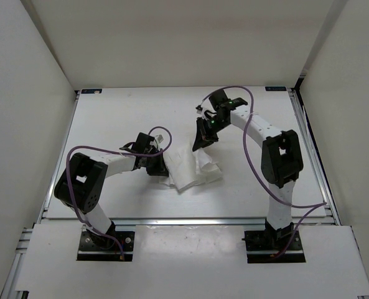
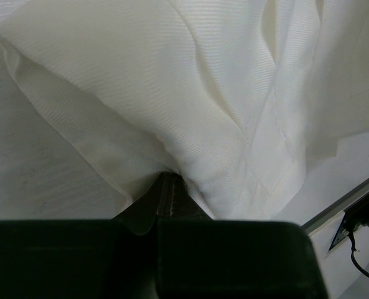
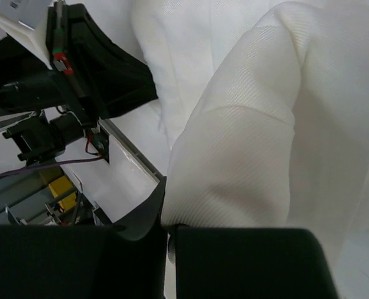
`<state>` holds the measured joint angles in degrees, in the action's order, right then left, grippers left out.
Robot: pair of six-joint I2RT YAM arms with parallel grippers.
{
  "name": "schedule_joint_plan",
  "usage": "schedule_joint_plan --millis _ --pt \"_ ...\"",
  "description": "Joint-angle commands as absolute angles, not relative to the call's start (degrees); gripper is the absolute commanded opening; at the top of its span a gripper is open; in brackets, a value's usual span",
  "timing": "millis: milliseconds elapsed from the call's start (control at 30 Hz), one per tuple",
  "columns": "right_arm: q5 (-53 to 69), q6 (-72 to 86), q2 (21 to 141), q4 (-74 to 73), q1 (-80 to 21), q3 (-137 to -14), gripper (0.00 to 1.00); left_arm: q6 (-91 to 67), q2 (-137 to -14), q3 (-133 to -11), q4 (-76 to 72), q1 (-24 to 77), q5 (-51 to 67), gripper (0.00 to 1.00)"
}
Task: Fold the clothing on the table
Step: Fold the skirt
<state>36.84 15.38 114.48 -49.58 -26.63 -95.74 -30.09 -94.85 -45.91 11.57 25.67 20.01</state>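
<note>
The bunched clothing (image 1: 193,171) fills the gap between the left gripper (image 1: 157,163) and the right gripper (image 1: 203,142). Each pair of jaws is pinched on a fold of it, so nothing passes straight ahead of either. Behind the left jaws, the left arm (image 1: 109,163) and a looping purple cable (image 1: 91,147) block the way. Past the right jaws the table (image 1: 134,112) lies bare up to the back wall (image 1: 184,43). Outward of both jaws, the arms run toward the side rails (image 1: 313,156).
</note>
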Motion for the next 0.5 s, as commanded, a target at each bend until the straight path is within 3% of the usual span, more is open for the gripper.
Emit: schedule_joint_plan --millis 0,467 --pt "41.48 16.96 117.06 -48.96 -28.56 -101.06 0.0 -29.88 -95.1 -47.37 11.34 25.49 20.91 0.0" --pt "47.63 17.49 127.78 -47.02 -34.0 -106.87 0.0 -29.62 -95.54 -47.46 11.51 24.26 20.39 0.0"
